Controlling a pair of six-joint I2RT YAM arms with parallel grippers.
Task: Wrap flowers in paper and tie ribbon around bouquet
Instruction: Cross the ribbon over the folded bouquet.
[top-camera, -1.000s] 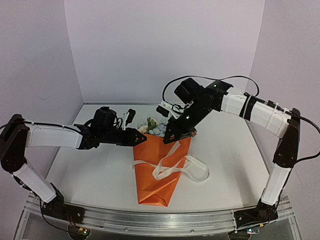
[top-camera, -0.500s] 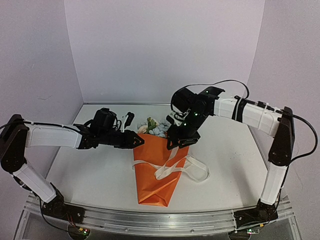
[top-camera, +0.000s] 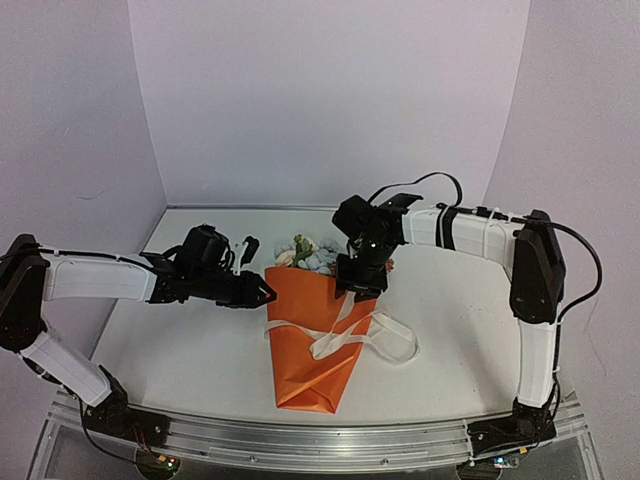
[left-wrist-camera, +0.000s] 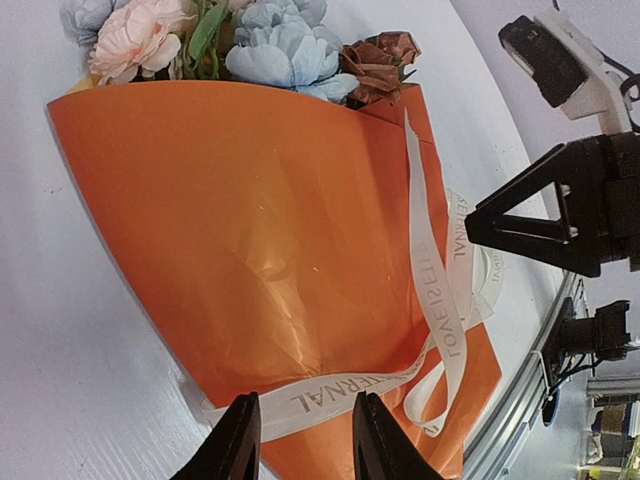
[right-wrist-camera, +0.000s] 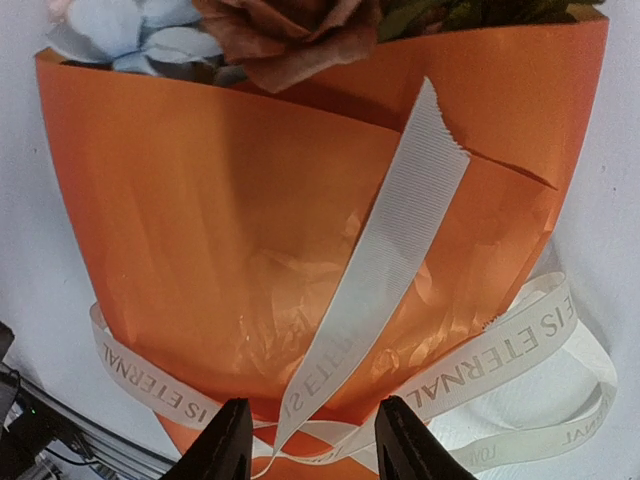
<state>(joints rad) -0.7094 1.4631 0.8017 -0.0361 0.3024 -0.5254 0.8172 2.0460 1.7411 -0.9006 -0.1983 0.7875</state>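
High rear overview, both wrist cameras close above the bouquet (top-camera: 312, 312)

White table (top-camera: 190, 345) is filling mid-frame; lilac walls (top-camera: 330, 100) are rising behind; metal rail (top-camera: 330, 447) is running along bottom.

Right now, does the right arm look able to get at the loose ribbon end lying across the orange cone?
Probably yes. The right gripper hangs open directly over the ribbon, whose loose end lies uncovered on top of the paper. The left gripper sits at the paper's other edge, clear of it.
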